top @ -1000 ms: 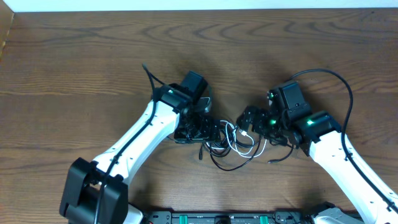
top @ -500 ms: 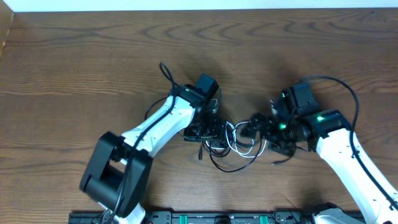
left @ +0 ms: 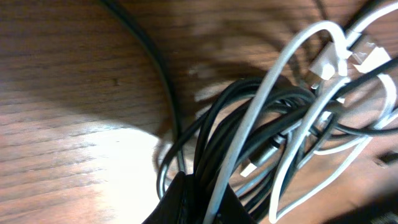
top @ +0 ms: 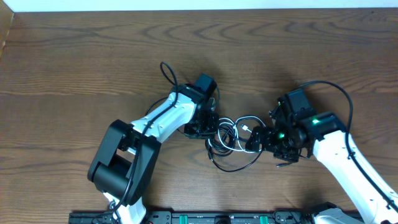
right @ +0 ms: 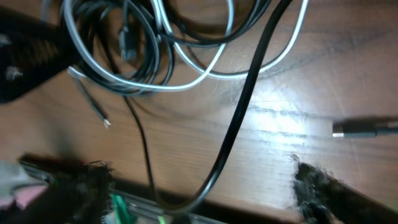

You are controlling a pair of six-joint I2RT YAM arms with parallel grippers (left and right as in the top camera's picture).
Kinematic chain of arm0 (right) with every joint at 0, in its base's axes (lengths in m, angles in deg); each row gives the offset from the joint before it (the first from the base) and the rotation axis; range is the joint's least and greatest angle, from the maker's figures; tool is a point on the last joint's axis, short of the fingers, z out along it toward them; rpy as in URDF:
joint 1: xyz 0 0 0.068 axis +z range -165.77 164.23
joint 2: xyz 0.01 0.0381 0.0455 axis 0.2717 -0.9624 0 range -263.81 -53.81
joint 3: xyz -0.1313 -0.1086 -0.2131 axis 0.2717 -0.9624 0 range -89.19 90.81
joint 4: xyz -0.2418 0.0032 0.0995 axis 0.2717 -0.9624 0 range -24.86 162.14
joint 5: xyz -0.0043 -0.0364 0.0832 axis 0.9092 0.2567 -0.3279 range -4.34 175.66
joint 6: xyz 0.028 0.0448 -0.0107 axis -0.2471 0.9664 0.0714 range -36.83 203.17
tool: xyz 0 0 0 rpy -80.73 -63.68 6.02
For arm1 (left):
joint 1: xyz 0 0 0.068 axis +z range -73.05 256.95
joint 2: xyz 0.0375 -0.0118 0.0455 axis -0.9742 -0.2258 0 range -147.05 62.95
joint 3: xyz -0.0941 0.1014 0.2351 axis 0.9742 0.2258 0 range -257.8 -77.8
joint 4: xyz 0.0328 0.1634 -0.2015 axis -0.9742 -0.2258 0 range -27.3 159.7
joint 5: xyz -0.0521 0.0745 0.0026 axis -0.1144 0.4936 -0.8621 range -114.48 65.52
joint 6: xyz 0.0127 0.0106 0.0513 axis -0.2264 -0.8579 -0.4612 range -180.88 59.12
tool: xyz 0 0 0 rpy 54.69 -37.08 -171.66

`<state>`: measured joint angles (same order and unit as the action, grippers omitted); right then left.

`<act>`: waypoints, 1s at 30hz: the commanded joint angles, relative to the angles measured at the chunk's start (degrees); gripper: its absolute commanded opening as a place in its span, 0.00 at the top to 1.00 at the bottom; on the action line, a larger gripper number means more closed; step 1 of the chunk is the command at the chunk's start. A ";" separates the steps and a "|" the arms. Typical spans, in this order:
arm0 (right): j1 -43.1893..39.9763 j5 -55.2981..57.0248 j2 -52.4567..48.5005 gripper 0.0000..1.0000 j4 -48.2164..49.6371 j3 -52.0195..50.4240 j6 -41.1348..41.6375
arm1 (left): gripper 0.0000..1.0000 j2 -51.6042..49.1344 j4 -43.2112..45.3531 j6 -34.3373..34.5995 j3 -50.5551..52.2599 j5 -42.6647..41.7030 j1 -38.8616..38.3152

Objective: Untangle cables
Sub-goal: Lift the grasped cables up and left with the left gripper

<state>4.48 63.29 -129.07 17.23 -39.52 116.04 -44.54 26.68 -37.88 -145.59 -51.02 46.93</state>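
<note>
The cables (top: 235,134) lie in a knotted heap at the table's middle: several black cords looped with one white cord (left: 280,68). My left gripper (top: 210,129) is at the heap's left edge. In the left wrist view the left gripper (left: 205,202) is shut on a bunch of black strands and the white one. My right gripper (top: 260,139) is at the heap's right edge. In the right wrist view the right gripper (right: 202,177) is open, its fingers (right: 93,180) far apart. One black cable (right: 242,112) runs down between them, touching neither. The tangle (right: 155,56) sits just beyond.
A loose black plug end (right: 364,129) lies on the wood to the right of my right gripper. The arms' own thick cables (top: 336,87) arch above the left arm (top: 166,71) and the right arm. A black rail (top: 217,219) runs along the table's front edge.
My left gripper has closed on the bundle at the heap's left side. The right gripper has come down and toward the table's front edge, and its jaws have narrowed a little.
</note>
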 commanded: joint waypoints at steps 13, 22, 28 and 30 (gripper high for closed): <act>2.29 4.37 -0.02 0.99 14.45 -8.33 6.97 | 0.92 27.12 2.21 -3.17 -3.78 -8.00 1.40; 2.08 12.61 -0.02 0.99 11.50 -8.33 7.98 | 0.92 36.87 -1.70 5.90 -3.78 18.71 1.84; 0.09 25.46 -0.02 0.96 4.33 -8.33 15.52 | 0.92 41.53 -1.86 10.69 -3.78 22.32 8.20; -0.83 24.00 -0.02 0.84 4.35 -8.33 15.52 | 0.92 42.45 -2.34 12.81 -3.78 22.14 10.80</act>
<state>4.79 82.92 -129.10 21.69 -47.61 128.80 -3.88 24.64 -29.33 -148.32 -32.07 54.88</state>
